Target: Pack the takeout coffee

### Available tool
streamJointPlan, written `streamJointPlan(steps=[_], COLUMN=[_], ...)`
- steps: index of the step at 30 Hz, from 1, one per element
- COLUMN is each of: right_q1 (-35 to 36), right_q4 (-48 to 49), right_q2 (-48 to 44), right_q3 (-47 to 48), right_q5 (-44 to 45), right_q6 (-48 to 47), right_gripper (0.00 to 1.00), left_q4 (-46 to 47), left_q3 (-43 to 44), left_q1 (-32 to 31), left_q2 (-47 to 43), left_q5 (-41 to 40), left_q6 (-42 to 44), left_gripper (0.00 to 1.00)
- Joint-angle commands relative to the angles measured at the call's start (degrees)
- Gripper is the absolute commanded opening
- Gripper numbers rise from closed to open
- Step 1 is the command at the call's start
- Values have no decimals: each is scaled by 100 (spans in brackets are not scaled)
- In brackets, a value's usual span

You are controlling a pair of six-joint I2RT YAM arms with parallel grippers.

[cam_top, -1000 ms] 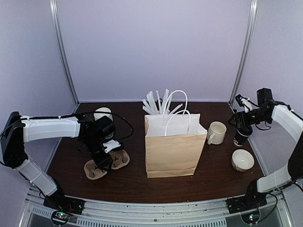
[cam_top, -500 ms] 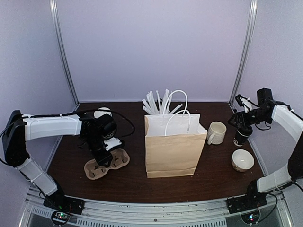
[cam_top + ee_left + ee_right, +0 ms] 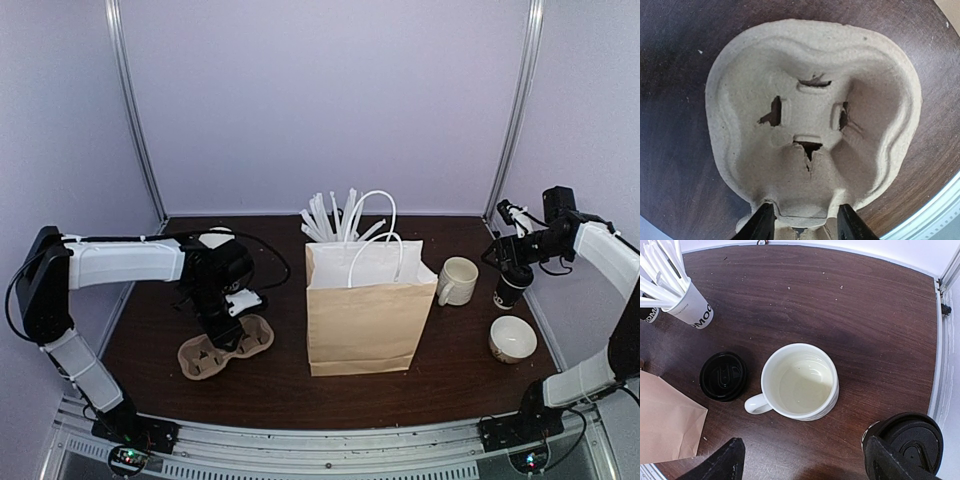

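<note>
The takeout coffee (image 3: 512,286), a black cup with a black lid, stands at the right edge of the table. In the right wrist view the takeout coffee (image 3: 912,440) sits at the lower right, against my right finger rather than between the jaws. My right gripper (image 3: 508,256) hangs just above it, open wide and empty (image 3: 802,452). The brown paper bag (image 3: 365,310) stands upright and open in the middle. My left gripper (image 3: 228,322) is down on a cardboard cup carrier (image 3: 225,346), with its fingers (image 3: 762,225) closed on the carrier's (image 3: 810,120) narrow waist.
A white mug (image 3: 458,280) stands between bag and coffee, and it also shows in the right wrist view (image 3: 800,381). A loose black lid (image 3: 723,376) lies by the bag. A white bowl (image 3: 512,338) sits nearer. A cup of white sticks (image 3: 335,218) stands behind the bag, a cup stack (image 3: 215,238) at back left.
My left arm has shifted slightly right and back, and its wrist has turned over the carrier, which stays in place. The right arm and the coffee have not moved.
</note>
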Motion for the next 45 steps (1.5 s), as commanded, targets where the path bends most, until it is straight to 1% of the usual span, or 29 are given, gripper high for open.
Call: streamJointPlan(steps=[1,7,15,19,23,27,29,32,34,36,40,42,45], right_q1=[-29,-30,-24,-26,-27,-20,-21,33,154,362,953,1509,2276], right_q4=[-5,-9,-3,0,-3,0,-42,-235,-502,-731,-912,-998,-1408], right_q2=[0,7,-12,-8,-17,-45,-45,-45,-18,40,353,591,1029], right_q3=[-31,-31,-39,-39,-39,-20,65,412,830,1330,2260,2632,3199], right_q5=[-60,-67,-58,-53,-52,-78,-228,-685,-1056,-1327,-1730,-1923,-2165], right_q6=[-66,-72,-78,-80,-64,-47,-39,-86,-239,-347,-350,-364,-607], right_gripper=[87,87,87,87,88,87,87,87,87,87,87,87,87], left_q4=[-20,-22,-19,-28,-170,-356,-491,-701,-865,-1000,-1116,-1112,-1103], left_q3=[79,121,126,90,173,379,595,1035,1420,1825,2463,2697,2999], left_q1=[56,56,56,56,57,56,57,50,41,15,-35,-55,-100], left_q2=[55,213,149,-25,-212,-591,-803,-1172,-1395,-1575,-1842,-1926,-1972], left_q5=[-174,-288,-243,-193,-231,-222,-261,-163,-124,106,350,496,724], left_q6=[87,97,86,54,-20,-82,-140,-203,-234,-249,-276,-280,-279], left_gripper=[45,45,39,35,34,33,32,32,32,32,32,32,32])
